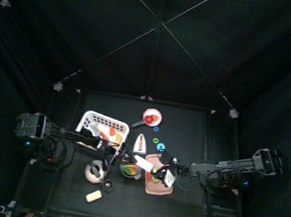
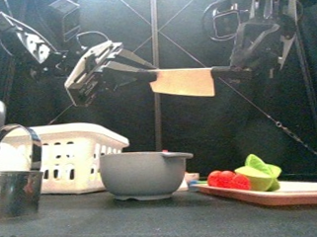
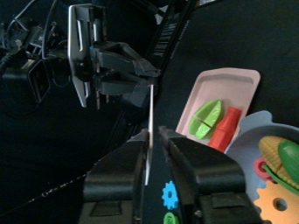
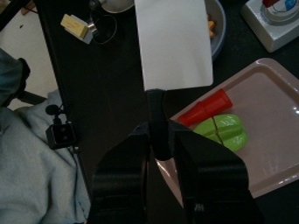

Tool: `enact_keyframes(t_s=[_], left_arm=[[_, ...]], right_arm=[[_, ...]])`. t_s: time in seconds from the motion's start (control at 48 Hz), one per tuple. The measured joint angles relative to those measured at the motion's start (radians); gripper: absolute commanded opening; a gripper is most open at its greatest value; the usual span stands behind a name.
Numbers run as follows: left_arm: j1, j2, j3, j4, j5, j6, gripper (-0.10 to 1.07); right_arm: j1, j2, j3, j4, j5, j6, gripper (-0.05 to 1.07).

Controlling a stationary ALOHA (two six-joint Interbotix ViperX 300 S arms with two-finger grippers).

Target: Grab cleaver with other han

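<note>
Midair, the right claw (image 2: pixel 223 70) grips the cleaver (image 2: pixel 184 83) by its handle, blade toward nine o'clock, so the half-open left claw (image 2: pixel 116 63) can clamp its tip.

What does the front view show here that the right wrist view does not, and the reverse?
Front view only: the white basket, the metal cup, and the left gripper closing on the cleaver blade. Right wrist view only: a yellow piece on the table. Both: the cleaver, pink board, red and green toy food.
</note>
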Motion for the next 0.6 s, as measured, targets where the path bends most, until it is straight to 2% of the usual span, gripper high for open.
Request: enact_keyframes(t_s=[0.333, 0.604], left_arm=[[0.002, 0.012, -0.003, 0.002, 0.000, 0.002, 0.53], [0.000, 0.012, -0.005, 0.002, 0.000, 0.000, 0.53]], right_arm=[[0.006, 0.002, 0.000, -0.005, -0.003, 0.000, 0.38], [0.006, 0.000, 0.002, -0.011, -0.003, 0.002, 0.48]])
